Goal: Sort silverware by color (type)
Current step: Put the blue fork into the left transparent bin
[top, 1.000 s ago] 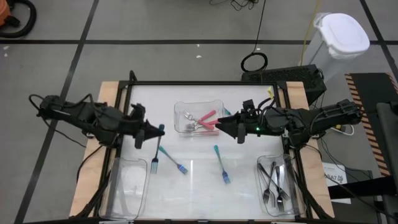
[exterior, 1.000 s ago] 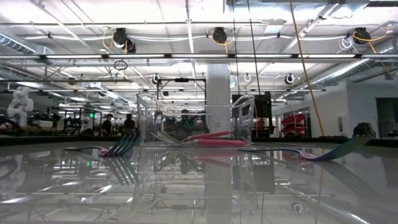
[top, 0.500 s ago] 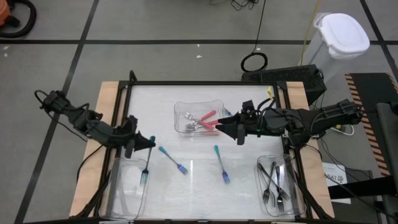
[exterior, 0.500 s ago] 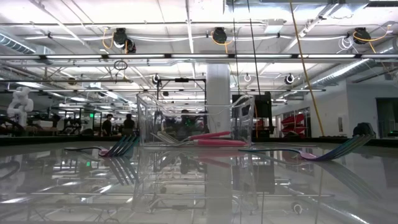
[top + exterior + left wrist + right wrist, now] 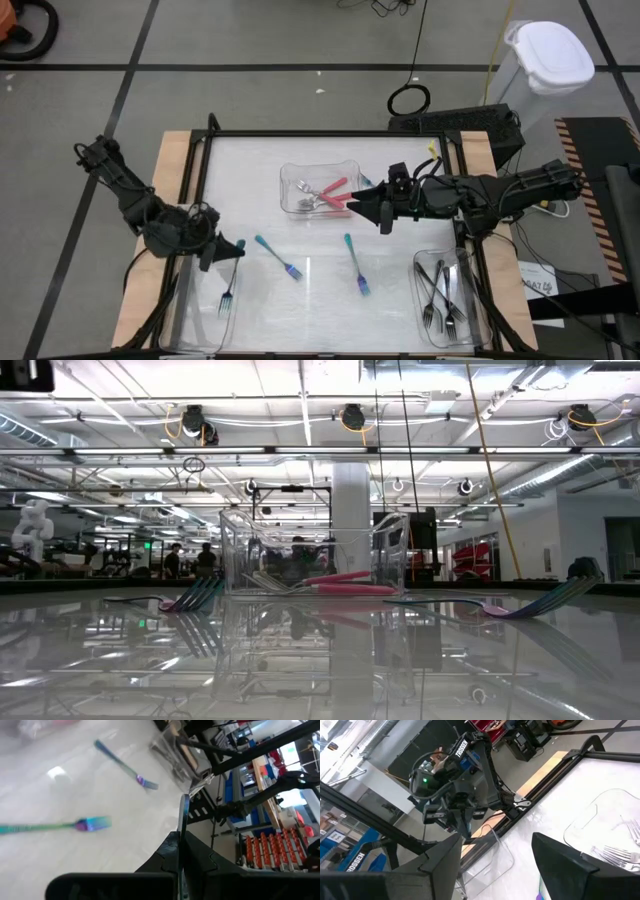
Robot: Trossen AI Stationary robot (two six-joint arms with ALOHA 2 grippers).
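My left gripper is shut on a teal-handled fork above the clear left tray; in the left wrist view the fork shows edge-on. My right gripper is open and empty, beside the middle tray, which holds pink-handled utensils. Two teal forks lie flat on the table. Several dark grey forks lie in the right tray. No gripper shows in the low view. My left gripper pinches the fork's handle end between its two fingers. The fork sticks out past the fingertips toward the table's near edge. Its tines point away from the gripper, over the left tray, and it is lifted clear of the table.
The low view shows the middle tray with the two loose forks at either side. A black frame rims the table. Open table surface lies between the two loose forks and the near edge.
My left gripper has carried the teal fork toward the table's near edge and a little left, from beside the loose fork to above the left tray. The fork stays in its hold, tines leading. My right gripper has kept still.
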